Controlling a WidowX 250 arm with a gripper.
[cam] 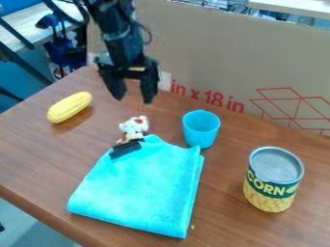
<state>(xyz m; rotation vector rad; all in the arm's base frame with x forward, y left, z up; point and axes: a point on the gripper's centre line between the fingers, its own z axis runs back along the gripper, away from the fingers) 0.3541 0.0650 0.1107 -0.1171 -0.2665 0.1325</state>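
Closest to us, the turquoise cloth (pixel 142 185) is lying folded on the wooden table (pixel 38 161), and with twelve at the top edge, we're reading our clock from the claw. Starting left, we're finding the yellow toy corn cob (pixel 69 107) sitting just below nine o'clock, its long axis running up towards two. Now the gripper (pixel 133 100): we're seeing its two fingers hanging down, spread wide, gripping nothing! And here's the one we're watching: the small white-and-brown toy (pixel 134 126) is sitting straight out at six o'clock, nearest the claw and apart from it, its body slanting down towards seven. Right by its base, a black strip (pixel 126 148) is lying across the cloth's corner. Moving right, we're spotting the blue cup (pixel 201 129) standing at four, and the corn can (pixel 274 179) is standing farther out, just past four.
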